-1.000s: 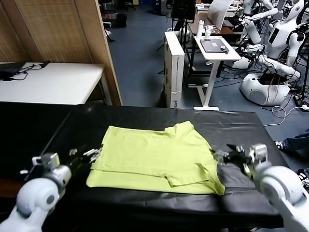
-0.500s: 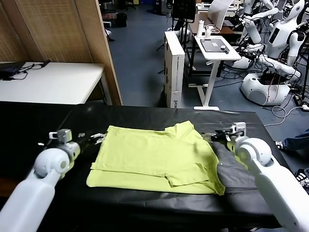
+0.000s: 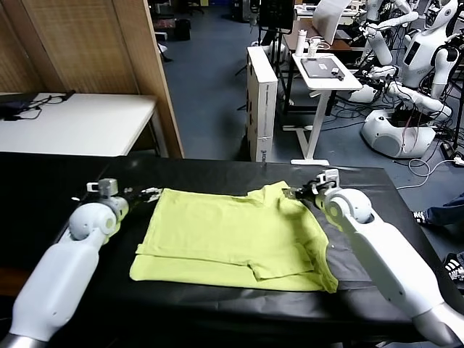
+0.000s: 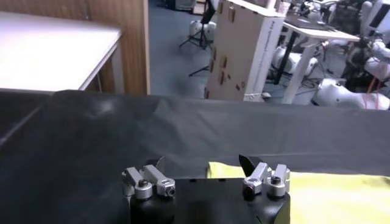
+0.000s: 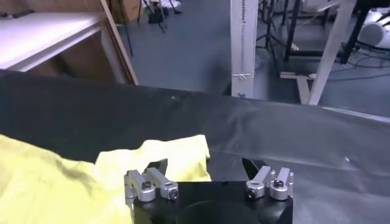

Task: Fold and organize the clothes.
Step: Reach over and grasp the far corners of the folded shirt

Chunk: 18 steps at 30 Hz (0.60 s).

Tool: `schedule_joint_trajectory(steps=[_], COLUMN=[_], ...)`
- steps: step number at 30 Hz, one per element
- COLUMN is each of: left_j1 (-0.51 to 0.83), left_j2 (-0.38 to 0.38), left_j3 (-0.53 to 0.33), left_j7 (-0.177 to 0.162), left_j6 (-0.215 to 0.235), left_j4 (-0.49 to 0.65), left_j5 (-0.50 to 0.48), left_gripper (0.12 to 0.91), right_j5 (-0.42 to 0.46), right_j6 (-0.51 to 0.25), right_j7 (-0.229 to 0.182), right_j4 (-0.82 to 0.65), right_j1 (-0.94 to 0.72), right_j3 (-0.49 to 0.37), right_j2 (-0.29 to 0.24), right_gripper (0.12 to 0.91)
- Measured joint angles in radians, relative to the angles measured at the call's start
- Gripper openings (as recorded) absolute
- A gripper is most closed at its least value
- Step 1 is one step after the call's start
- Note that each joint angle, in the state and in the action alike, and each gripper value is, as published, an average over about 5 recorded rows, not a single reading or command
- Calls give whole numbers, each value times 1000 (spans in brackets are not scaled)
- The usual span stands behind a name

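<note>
The lime yellow-green T-shirt point(image 3: 232, 239) lies flat on the black table point(image 3: 377, 181), plain face up, with one sleeve folded in at the front. My left gripper point(image 3: 148, 193) is open and empty, just off the shirt's far left corner. In the left wrist view that gripper point(image 4: 201, 165) has the shirt corner point(image 4: 222, 171) by its right jaw. My right gripper point(image 3: 293, 193) is open and empty at the shirt's far right corner. In the right wrist view it point(image 5: 205, 165) hovers over the shirt's edge point(image 5: 164, 152), one finger above the cloth.
A white table point(image 3: 72, 123) and a wooden partition point(image 3: 94, 51) stand behind at the left. A tall cardboard box point(image 3: 261, 94), a white stand desk point(image 3: 322, 72) and other robots point(image 3: 406, 87) are beyond the table's far edge.
Both arms have moved from the middle of the shirt's sides towards its far edge. The left gripper is now at the far left corner, the right at the far right. The shirt has not moved.
</note>
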<state>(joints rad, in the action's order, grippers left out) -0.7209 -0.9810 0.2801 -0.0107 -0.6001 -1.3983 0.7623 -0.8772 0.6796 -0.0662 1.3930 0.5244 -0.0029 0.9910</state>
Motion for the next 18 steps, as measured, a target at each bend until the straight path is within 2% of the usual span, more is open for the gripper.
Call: schedule_joint_trajectory(steps=[10,18], left_j1=[21,29], left_j2=[-27,-39], left_j3=[-31,-38], left_j7=[1,3], left_j6=[-1,1], left_j4=[23,36], left_j5=[-7,-17], left_gripper=[907,907], right_j5=[19,45], right_j6=[-10,-25], right_j7=[101,118], right_j4=[-1,-15], right_j1=[21,28], right_j3=[24,27], right_j2=[-38,-49], right_gripper=[907,907])
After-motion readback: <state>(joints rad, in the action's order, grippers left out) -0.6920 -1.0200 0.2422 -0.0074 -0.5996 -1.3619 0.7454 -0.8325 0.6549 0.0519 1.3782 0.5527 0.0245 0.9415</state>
